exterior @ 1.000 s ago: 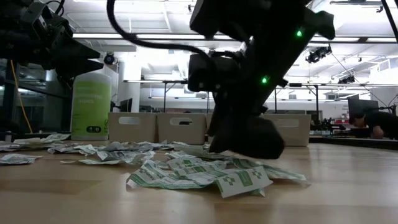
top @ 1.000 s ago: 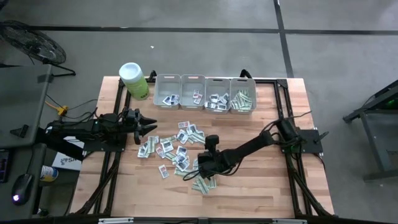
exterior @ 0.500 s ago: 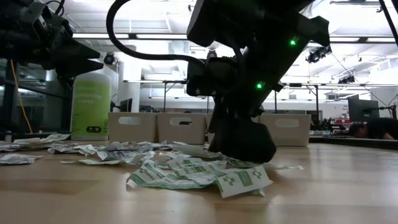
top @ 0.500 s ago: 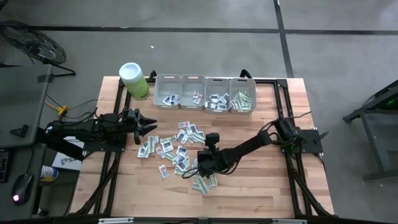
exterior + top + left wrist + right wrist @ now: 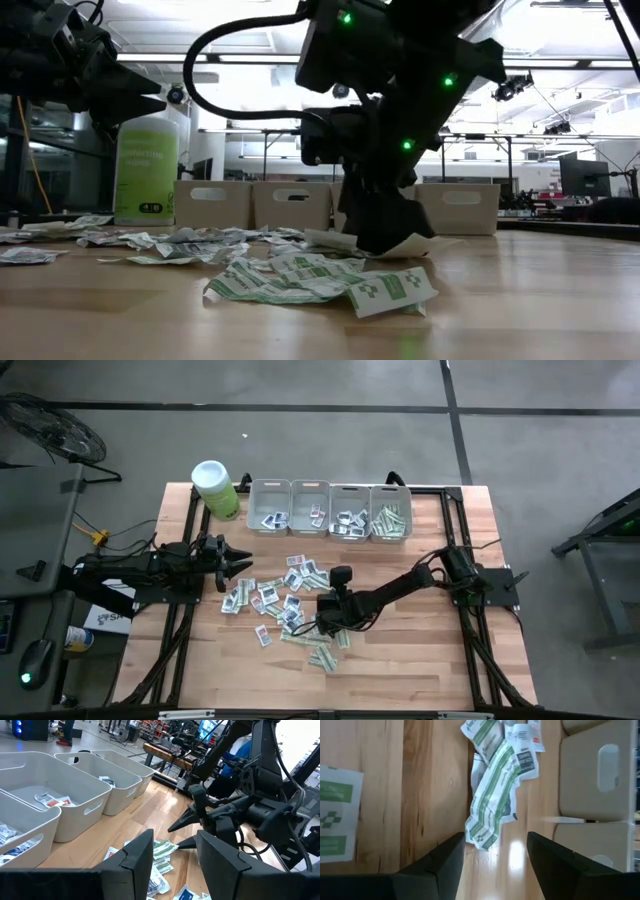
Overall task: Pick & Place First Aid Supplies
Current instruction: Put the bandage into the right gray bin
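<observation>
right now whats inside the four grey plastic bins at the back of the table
All four grey rectangular plastic bins hold small flat paper packets. The rightmost has green-and-white strips; the others have squarish white ones. Lower layers are covered, so counts are unclear.

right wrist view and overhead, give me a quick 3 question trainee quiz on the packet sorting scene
1. True or false: the right pincer is open, with a green-and-white strip packet on the table ahead of its fingers.
2. How many grey bins stand in the row at the table's far edge?
3. Which stands beside the leftmost bin: A) a lime-green canister, B) a red bottle, C) a cardboard box?

Key: 1 true. 2 four. 3 A.
</observation>
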Robot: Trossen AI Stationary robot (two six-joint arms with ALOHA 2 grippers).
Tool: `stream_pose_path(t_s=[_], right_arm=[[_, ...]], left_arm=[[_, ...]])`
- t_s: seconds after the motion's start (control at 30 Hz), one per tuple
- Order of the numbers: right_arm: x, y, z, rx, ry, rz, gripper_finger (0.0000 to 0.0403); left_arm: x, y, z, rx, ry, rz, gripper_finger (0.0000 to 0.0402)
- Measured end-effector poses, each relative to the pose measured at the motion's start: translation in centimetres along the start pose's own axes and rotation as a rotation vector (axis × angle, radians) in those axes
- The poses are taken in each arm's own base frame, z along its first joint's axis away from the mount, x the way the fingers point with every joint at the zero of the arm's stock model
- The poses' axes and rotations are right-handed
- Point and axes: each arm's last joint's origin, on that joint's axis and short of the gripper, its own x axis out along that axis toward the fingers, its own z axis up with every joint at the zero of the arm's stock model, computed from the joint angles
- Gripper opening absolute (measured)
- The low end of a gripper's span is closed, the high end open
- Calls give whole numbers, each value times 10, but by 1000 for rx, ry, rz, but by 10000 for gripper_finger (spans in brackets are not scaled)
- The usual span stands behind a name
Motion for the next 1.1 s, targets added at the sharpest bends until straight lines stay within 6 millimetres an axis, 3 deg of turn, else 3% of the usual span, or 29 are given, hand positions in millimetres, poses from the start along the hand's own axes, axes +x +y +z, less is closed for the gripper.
stream_pose_path(t_s=[0.6, 1.1], right_arm=[[11, -8, -1, -50, 26, 61, 185], [12, -7, -2, 32, 37, 123, 50]], left_arm=[[0, 0, 0, 0, 0, 0, 150], [0, 0, 0, 0, 0, 0, 150]])
